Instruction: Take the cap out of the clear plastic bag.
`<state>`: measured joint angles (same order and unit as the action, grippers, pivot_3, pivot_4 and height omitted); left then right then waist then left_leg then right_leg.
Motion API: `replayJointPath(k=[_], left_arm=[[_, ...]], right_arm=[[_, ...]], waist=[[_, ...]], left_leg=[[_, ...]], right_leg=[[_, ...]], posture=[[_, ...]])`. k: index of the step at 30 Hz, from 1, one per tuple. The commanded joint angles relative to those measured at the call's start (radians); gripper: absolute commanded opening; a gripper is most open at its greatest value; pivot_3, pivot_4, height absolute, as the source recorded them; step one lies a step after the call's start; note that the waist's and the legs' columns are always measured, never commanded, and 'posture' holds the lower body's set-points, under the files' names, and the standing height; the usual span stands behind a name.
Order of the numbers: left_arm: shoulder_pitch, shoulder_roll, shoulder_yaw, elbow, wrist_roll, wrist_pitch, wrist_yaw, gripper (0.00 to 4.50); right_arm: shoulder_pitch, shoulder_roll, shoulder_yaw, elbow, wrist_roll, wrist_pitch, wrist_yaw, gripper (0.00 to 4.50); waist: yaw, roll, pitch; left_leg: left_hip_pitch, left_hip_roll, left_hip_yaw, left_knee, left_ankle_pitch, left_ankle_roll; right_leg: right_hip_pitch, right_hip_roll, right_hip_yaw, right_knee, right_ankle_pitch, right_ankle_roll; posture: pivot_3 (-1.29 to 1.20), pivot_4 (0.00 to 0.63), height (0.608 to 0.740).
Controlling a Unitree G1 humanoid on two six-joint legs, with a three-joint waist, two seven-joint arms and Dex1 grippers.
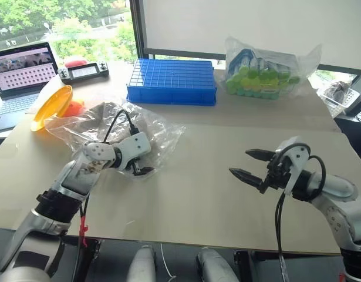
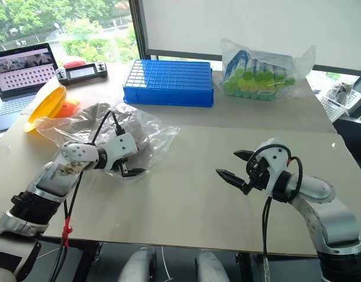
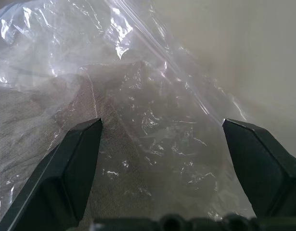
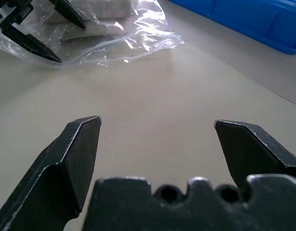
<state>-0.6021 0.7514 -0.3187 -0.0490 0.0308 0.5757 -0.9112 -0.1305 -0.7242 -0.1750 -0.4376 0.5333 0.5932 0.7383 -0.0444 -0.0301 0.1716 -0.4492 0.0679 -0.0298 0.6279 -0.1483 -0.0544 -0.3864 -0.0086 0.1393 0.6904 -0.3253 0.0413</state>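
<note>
While I watch from the head views, my notes run:

Clear plastic bag: the clear plastic bag [image 1: 124,132] lies crumpled on the surface [image 1: 198,176], toward its left edge and about midway between the near and far edges.

Cap: the cap [image 3: 66,115] is inside the bag, a tan fabric mass seen through the film.

Left jaws: the left gripper [image 1: 139,167] sits at the near side of the bag, pointing down onto it; my jaws stand wide open with the film and the cap beneath showing between the two fingers, nothing clamped. I cannot tell whether the tips touch the film.

Right jaws: the right gripper [image 1: 248,164] hangs over bare surface toward the right edge, well apart from the bag; jaws spread wide and holding nothing.

Far edge: a blue crate [image 1: 171,82] and, beside it, a bag of green-topped items [image 1: 262,73].

Far left corner: a yellow-orange plate [image 1: 51,106] tilted just beside the bag, a laptop [image 1: 22,73] and a handheld controller [image 1: 83,71] beyond it.
</note>
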Motion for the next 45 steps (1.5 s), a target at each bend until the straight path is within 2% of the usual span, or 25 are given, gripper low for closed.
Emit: replayJointPath(k=[1, 4, 13, 18, 22, 29, 34, 38, 41, 45], left_arm=[[0.01, -0.012, 0.014, -0.013, 0.016, 0.07, 0.026, 4.01], [0.015, -0.005, 0.0, -0.004, 0.034, 0.069, 0.028, 3.31], [0.04, -0.02, 0.01, -0.01, 0.017, 0.076, 0.024, 0.11], [0.019, -0.054, 0.074, 0.009, -0.047, 0.073, 0.017, 0.05], [-0.027, -0.071, 0.157, 0.024, -0.181, 0.104, -0.082, 0.05], [0.041, -0.008, 0.088, -0.061, -0.205, 0.063, -0.197, 0.05], [0.126, 0.074, 0.047, -0.075, -0.155, -0.002, -0.235, 0.05], [0.094, 0.063, 0.119, -0.073, -0.204, 0.032, -0.211, 0.05], [0.112, 0.035, 0.183, -0.138, -0.298, 0.126, -0.202, 0.05], [0.239, 0.079, 0.326, -0.332, -0.491, 0.317, -0.224, 0.05]], right_arm=[[-0.017, 0.006, -0.02, -0.023, 0.004, -0.027, -0.005, 4.5], [-0.024, 0.008, -0.018, -0.019, 0.003, -0.029, -0.003, 4.5], [-0.018, 0.013, -0.017, -0.027, 0.003, -0.028, -0.006, 4.5], [-0.026, 0.018, -0.011, -0.019, -0.002, -0.028, -0.008, 4.5], [-0.039, 0.019, -0.005, -0.002, -0.01, -0.032, -0.005, 4.5], [-0.04, 0.016, -0.016, -0.003, -0.01, -0.031, 0.0, 4.5], [-0.014, 0.01, -0.035, -0.017, -0.007, -0.027, -0.001, 4.5], [-0.001, 0.01, -0.039, -0.022, -0.007, -0.027, -0.004, 4.5], [-0.001, 0.014, -0.033, -0.023, -0.009, -0.028, -0.008, 4.5], [-0.005, 0.019, -0.021, -0.016, -0.016, -0.034, -0.01, 4.5]], waist=[[0.0, 0.0, 0.0], [-0.001, 0.0, 0.0], [0.0, 0.0, 0.0], [0.002, 0.0, 0.0], [0.002, 0.0, 0.0], [-0.001, 0.0, 0.0], [0.0, 0.0, 0.0], [0.004, 0.0, 0.0], [0.003, 0.0, 0.0], [-0.005, 0.0, 0.0]], left_leg=[[0.0, 0.0, 0.0, 0.0, 0.0, 0.0], [0.0, 0.0, 0.0, 0.0, 0.0, 0.0], [0.0, 0.0, 0.0, 0.0, 0.0, 0.0], [0.0, 0.0, 0.0, 0.0, 0.0, 0.0], [-0.001, 0.0, 0.0, 0.0, 0.0, 0.0], [0.0, 0.0, 0.0, 0.0, 0.0, 0.0], [0.0, 0.0, 0.0, 0.0, 0.0, 0.0], [0.001, 0.0, 0.0, 0.001, 0.0, 0.0], [0.0, 0.0, 0.0, 0.0, 0.0, 0.0], [-0.001, 0.0, 0.0, -0.001, 0.0, 0.0]], right_leg=[[0.0, 0.0, 0.0, 0.0, 0.0, 0.0], [0.0, 0.0, 0.0, 0.0, 0.0, 0.0], [0.0, 0.0, 0.0, 0.0, 0.0, 0.0], [0.0, 0.0, 0.0, 0.0, 0.0, 0.0], [0.0, 0.0, 0.0, 0.0, 0.0, 0.0], [0.0, 0.0, 0.0, 0.0, 0.0, 0.0], [0.0, 0.0, 0.0, 0.001, 0.0, 0.0], [0.0, 0.0, 0.0, 0.001, 0.0, 0.0], [0.0, 0.0, 0.0, 0.001, -0.003, 0.004], [-0.001, 0.0, 0.0, 0.001, -0.001, 0.002]], posture=[[0.0, 0.15, 0.713], [0.0, 0.15, 0.713], [0.0, 0.15, 0.713], [0.0, 0.15, 0.713], [0.0, 0.15, 0.713], [0.0, 0.15, 0.713], [0.0, 0.15, 0.713], [0.0, 0.15, 0.713], [0.0, 0.15, 0.713], [0.0, 0.15, 0.713]])
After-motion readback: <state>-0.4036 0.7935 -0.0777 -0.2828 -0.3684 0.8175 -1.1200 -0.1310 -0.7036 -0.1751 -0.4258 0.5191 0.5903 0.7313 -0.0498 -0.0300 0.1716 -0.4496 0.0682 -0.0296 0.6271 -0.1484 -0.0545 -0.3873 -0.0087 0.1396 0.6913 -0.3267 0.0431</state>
